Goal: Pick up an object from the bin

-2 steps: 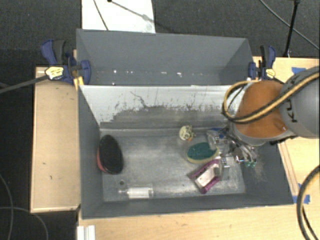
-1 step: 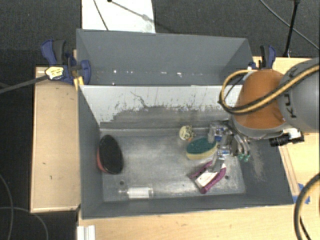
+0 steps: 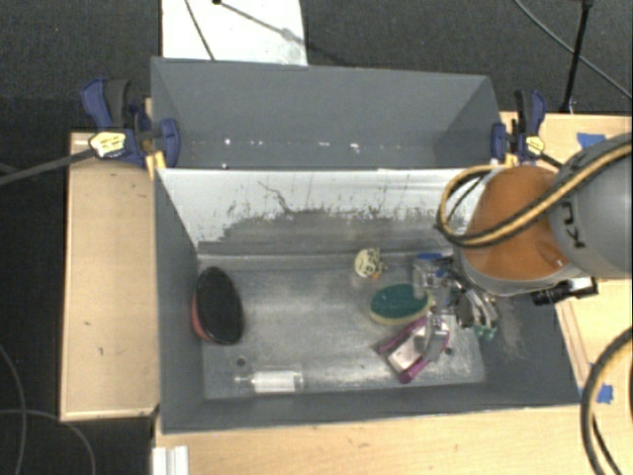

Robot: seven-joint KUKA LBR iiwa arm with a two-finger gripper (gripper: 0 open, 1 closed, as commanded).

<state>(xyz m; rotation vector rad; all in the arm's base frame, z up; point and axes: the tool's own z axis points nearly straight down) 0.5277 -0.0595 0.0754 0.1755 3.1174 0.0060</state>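
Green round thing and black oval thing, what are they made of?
The green round thing looks like soft sponge: dull, with a yellowish layer underneath. The black oval thing looks like hard plastic, faintly shiny, red at its edge. Neither is certain.

Dim even light, glints on bin

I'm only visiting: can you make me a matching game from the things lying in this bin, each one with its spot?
Things:
1. black oval brush
2. green round pad
3. clear tube
4. small pale lump

Places:
A. at the front, left of middle
B. far left
C. towards the back, near the middle
D. right beside the gripper

Pairs: 1-B, 2-D, 3-A, 4-C
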